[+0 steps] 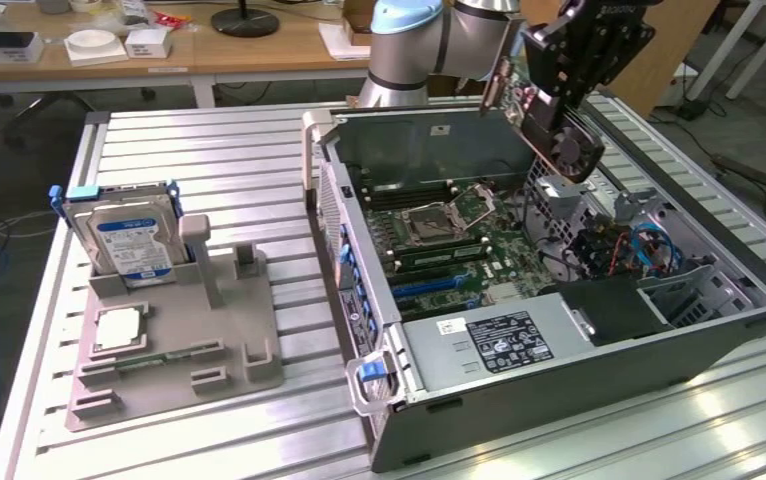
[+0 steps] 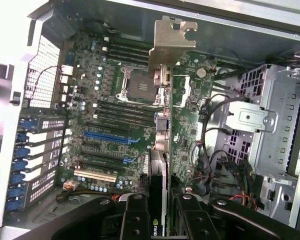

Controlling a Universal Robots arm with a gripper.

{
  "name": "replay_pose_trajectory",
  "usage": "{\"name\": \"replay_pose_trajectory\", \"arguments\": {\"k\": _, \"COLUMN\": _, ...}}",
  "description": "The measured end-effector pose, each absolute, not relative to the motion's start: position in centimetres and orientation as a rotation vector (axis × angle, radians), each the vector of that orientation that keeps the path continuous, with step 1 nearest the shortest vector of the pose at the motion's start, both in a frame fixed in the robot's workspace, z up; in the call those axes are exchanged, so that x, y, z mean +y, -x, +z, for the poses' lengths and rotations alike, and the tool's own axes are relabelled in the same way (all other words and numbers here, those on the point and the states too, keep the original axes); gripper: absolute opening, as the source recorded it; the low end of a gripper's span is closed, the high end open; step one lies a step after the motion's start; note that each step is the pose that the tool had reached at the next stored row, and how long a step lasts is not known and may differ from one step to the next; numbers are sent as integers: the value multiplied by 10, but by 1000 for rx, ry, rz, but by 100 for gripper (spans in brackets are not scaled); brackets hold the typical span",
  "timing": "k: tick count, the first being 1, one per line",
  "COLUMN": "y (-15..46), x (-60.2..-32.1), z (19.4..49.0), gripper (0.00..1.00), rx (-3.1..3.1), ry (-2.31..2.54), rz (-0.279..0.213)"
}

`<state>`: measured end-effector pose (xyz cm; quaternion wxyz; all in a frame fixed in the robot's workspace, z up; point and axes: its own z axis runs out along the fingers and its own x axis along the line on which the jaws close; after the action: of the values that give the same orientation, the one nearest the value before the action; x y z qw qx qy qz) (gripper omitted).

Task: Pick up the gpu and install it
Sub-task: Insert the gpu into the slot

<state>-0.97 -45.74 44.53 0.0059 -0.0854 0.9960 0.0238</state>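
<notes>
My gripper (image 1: 567,85) is shut on the gpu (image 1: 553,120) and holds it in the air above the far right corner of the open computer case (image 1: 423,145). The card hangs tilted, its black cooler and round fan (image 1: 574,150) at the low end. In the wrist view the gpu (image 2: 160,160) shows edge-on between my black fingers (image 2: 135,212), its silver end bracket (image 2: 171,40) pointing away from the camera. Below it lies the green motherboard (image 2: 115,105) with its blue expansion slot (image 2: 107,136). The card touches nothing in the case.
A grey parts holder (image 1: 223,340) stands at the exterior view's left, carrying a blue-labelled hard drive (image 1: 127,240), a processor chip (image 1: 116,328) and a memory stick (image 1: 156,357). Inside the case are a metal drive cage (image 2: 270,125), loose cables (image 2: 210,165) and a power supply (image 1: 503,340).
</notes>
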Motion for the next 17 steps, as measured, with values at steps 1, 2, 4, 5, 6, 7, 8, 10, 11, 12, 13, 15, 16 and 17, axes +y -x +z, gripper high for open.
{"name": "replay_pose_trajectory", "arguments": {"k": 1, "y": 10, "x": -457, "z": 445, "gripper": 26, "rx": 3117, "ry": 277, "rz": 75}}
{"name": "replay_pose_trajectory", "arguments": {"k": 2, "y": 10, "x": -457, "z": 445, "gripper": 26, "rx": 3116, "ry": 287, "rz": 75}}
{"name": "replay_pose_trajectory", "arguments": {"k": 4, "y": 10, "x": -458, "z": 445, "gripper": 26, "rx": 3115, "ry": 304, "rz": 75}}
{"name": "replay_pose_trajectory", "arguments": {"k": 5, "y": 10, "x": -458, "z": 445, "gripper": 26, "rx": 3114, "ry": 313, "rz": 75}}
{"name": "replay_pose_trajectory", "arguments": {"k": 6, "y": 10, "x": -458, "z": 445, "gripper": 26, "rx": 3113, "ry": 322, "rz": 75}}
{"name": "replay_pose_trajectory", "arguments": {"k": 7, "y": 10, "x": -458, "z": 445, "gripper": 26, "rx": 3112, "ry": 331, "rz": 75}}
{"name": "replay_pose_trajectory", "arguments": {"k": 8, "y": 10, "x": -458, "z": 445, "gripper": 26, "rx": 3111, "ry": 340, "rz": 75}}
{"name": "replay_pose_trajectory", "arguments": {"k": 10, "y": 10, "x": -458, "z": 445, "gripper": 26, "rx": 3110, "ry": 357, "rz": 75}}
{"name": "replay_pose_trajectory", "arguments": {"k": 11, "y": 10, "x": -458, "z": 445, "gripper": 26, "rx": 3109, "ry": 366, "rz": 75}}
{"name": "replay_pose_trajectory", "arguments": {"k": 12, "y": 10, "x": -458, "z": 445, "gripper": 26, "rx": 3108, "ry": 375, "rz": 75}}
{"name": "replay_pose_trajectory", "arguments": {"k": 13, "y": 10, "x": -458, "z": 445, "gripper": 26, "rx": 3107, "ry": 386, "rz": 75}}
{"name": "replay_pose_trajectory", "arguments": {"k": 15, "y": 10, "x": -458, "z": 445, "gripper": 26, "rx": 3105, "ry": 404, "rz": 75}}
{"name": "replay_pose_trajectory", "arguments": {"k": 16, "y": 10, "x": -458, "z": 445, "gripper": 26, "rx": 3104, "ry": 414, "rz": 75}}
{"name": "replay_pose_trajectory", "arguments": {"k": 17, "y": 10, "x": -458, "z": 445, "gripper": 26, "rx": 3102, "ry": 424, "rz": 75}}
